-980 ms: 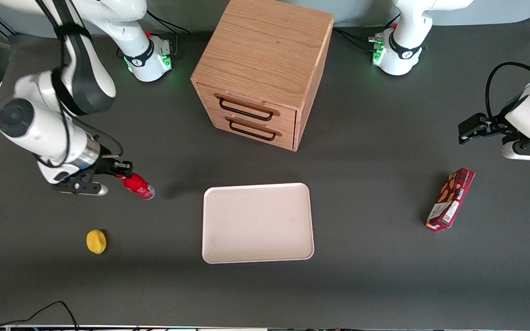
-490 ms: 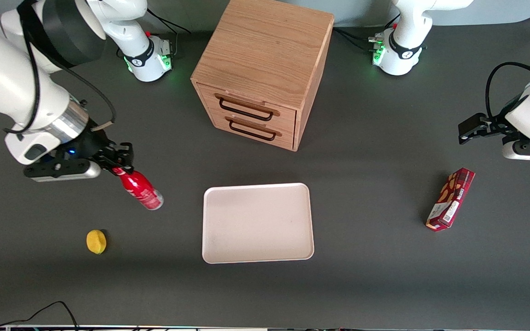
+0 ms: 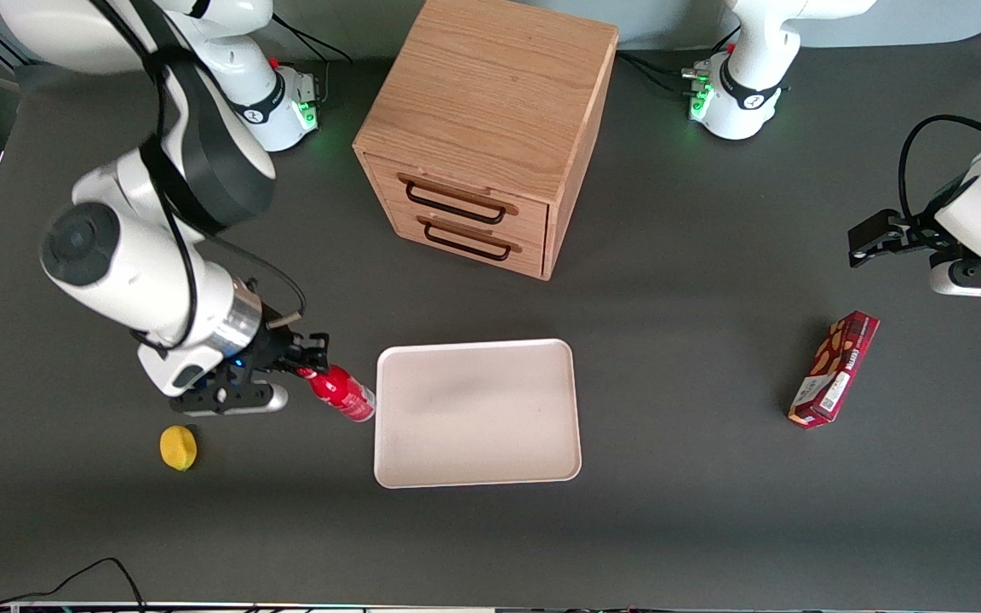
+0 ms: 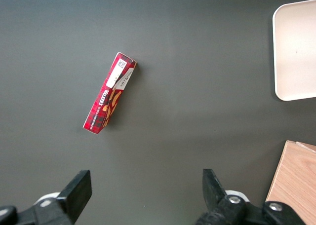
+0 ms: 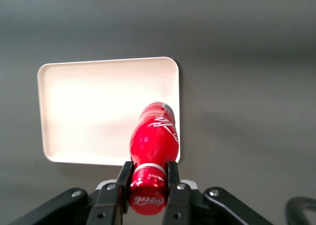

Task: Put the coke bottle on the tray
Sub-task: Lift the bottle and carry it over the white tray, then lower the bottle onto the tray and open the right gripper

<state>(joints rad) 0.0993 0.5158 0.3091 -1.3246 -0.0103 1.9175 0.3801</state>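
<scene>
Above dark tabletop (image 3: 678, 358), pincer (image 3: 310, 364) grips coke bottle (image 3: 343, 395) just beside tray (image 3: 478, 415).

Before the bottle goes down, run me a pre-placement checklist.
1. Grip: end effector shut on the coke bottle at its cap end: ok.
2. Bottle over the tray: not ok; in the front view it sits just outside the rim nearest the working arm.
3. Tray surface bare: ok.
4. Lemon and snack box out of the path: ok.
5. Height above the tray: cannot tell.
</scene>
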